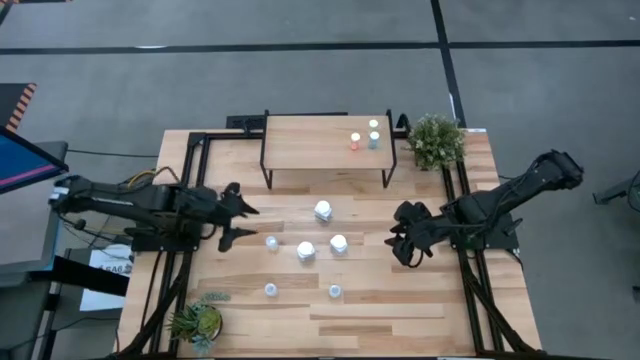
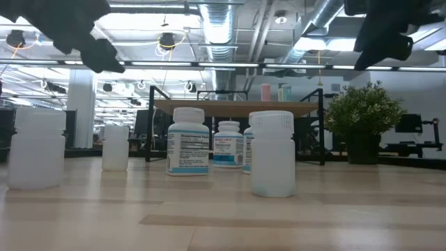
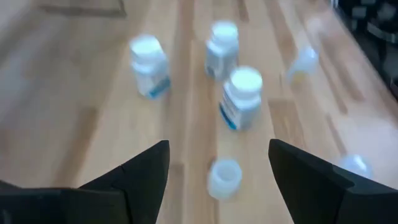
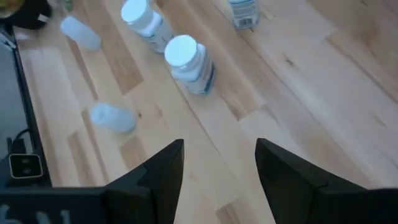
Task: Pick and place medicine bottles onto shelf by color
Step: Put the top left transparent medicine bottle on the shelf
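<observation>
left gripper [image 1: 243, 222] hovers left of centre in the high view, fingers spread, empty. right gripper [image 1: 402, 243] right of centre, also spread, empty. shelf [image 1: 325, 142] upper centre carries three tiny bottles at its right end. six bottles remain on the table mid-frame: three big white [image 1: 323, 211], three small. left's nearest pick looks like the small bottle [image 1: 271, 242]: centre it between the fingers, descend straight, close gently, it's light and tips easily.

Matt wooden shelf [image 1: 320, 142], plastic bottles [image 1: 323, 211]
</observation>
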`<state>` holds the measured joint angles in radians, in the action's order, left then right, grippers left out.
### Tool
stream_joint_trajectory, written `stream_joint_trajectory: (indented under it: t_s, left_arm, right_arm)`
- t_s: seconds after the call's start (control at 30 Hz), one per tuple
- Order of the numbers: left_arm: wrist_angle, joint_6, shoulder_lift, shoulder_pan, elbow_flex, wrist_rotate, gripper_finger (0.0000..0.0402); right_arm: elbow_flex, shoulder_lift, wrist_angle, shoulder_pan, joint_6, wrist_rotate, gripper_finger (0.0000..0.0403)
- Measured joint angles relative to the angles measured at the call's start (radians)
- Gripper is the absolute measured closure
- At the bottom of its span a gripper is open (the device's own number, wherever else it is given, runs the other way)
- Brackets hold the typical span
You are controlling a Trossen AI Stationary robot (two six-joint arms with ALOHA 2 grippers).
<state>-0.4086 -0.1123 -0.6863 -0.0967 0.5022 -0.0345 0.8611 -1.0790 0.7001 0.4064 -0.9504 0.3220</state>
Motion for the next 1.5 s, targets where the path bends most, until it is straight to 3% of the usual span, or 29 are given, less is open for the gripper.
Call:
stream_joint_trajectory:
  t_s: [0.23,0.4,0.87,1.13,1.5]
  left_arm:
    - [0.005,-0.007,-0.244,-0.084,0.043,-0.011,0.0141]
    - [0.007,-0.008,-0.392,-0.112,0.072,-0.094,0.0141]
    - [0.048,-0.012,-0.682,-0.113,0.141,-0.104,0.0141]
    - [0.115,-0.037,-0.727,-0.113,0.141,-0.101,0.0156]
    - [0.102,-0.095,-0.706,-0.113,0.141,-0.035,0.0254]
  right_arm:
    - [0.0,0.0,0.004,-0.01,0.024,-0.005,0.0185]
    - [0.0,0.0,0.004,-0.01,0.043,-0.011,0.0185]
    - [0.0,0.0,0.009,-0.009,0.047,-0.039,0.0185]
    - [0.001,0.0,0.021,-0.009,0.046,-0.054,0.0185]
    - [0.001,0.0,0.054,-0.009,0.069,-0.062,0.0185]
